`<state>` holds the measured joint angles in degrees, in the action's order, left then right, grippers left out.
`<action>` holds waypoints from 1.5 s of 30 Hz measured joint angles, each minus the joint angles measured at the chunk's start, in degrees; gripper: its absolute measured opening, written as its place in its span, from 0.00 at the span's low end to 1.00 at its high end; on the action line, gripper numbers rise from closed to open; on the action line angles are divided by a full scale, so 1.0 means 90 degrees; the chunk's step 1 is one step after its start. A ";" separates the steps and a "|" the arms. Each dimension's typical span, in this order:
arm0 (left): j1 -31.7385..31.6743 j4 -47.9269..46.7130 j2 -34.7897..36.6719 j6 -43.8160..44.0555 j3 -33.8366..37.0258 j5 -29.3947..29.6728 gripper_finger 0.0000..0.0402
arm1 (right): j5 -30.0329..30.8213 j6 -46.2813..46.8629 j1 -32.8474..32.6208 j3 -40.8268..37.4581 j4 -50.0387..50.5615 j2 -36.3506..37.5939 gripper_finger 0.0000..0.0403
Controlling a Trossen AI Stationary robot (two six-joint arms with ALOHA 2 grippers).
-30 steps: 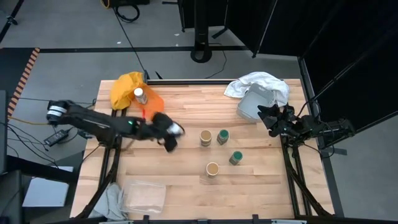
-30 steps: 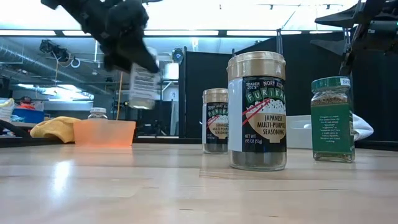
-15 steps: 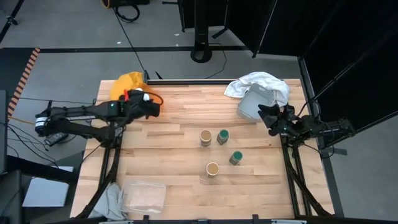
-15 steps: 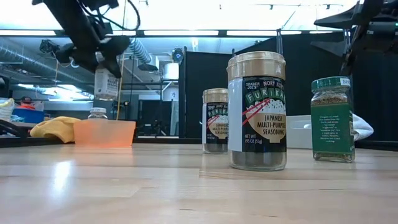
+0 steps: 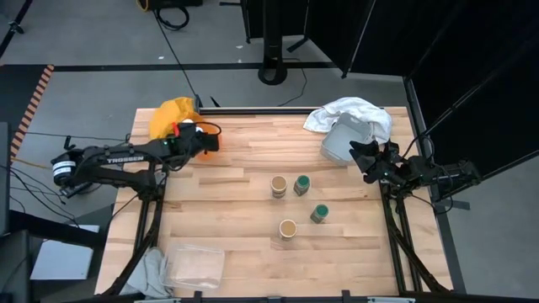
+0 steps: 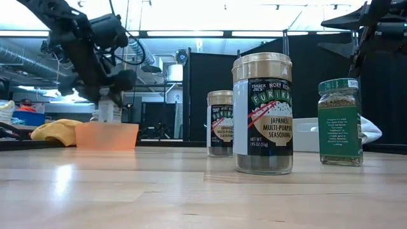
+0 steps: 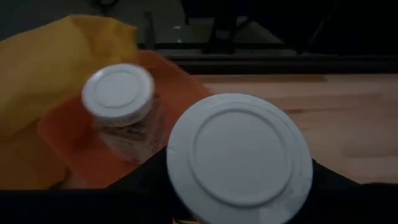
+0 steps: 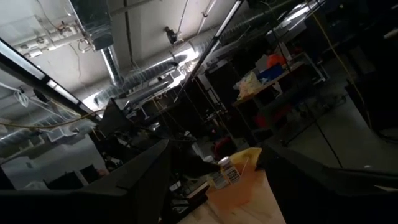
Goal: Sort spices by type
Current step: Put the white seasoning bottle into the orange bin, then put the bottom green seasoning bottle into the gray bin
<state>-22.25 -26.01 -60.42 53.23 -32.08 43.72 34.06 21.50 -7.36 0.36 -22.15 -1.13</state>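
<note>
Left gripper (image 5: 205, 140) fingers hidden beneath the white-lidded jar (image 7: 239, 158) in the left wrist view; that jar's body is cut off at the picture's edge. Second white-lidded jar (image 7: 119, 92) blurred, label unreadable. Orange tray (image 6: 107, 135) covers the lower part of the jars in the low view. Right gripper (image 5: 362, 158) too small from above to judge its fingers. Green-lidded jar (image 6: 340, 121) label print too small to read.

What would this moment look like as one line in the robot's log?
left gripper: holds white-lidded spice jar over orange plastic tray | right gripper: idle at table edge
</note>
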 joint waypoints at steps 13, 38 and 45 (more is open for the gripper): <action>-0.0360 0.0120 0.0000 -0.0077 0.0365 -0.0072 0.55 | 0.0000 0.0000 0.0001 0.0000 -0.0002 0.0000 0.65; -0.0402 0.0590 0.0017 -0.2881 -0.1323 -0.1880 0.76 | -0.0821 0.0112 -0.0020 0.0220 0.0463 -0.1107 0.65; -0.0393 0.0550 0.0017 -0.3509 -0.2377 -0.1942 0.76 | -0.1367 -0.0040 -0.0434 0.1101 0.1169 -0.2951 0.66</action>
<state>-25.78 -21.06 -60.27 21.65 -53.48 26.24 21.76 21.14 -11.27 10.27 -11.63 -27.69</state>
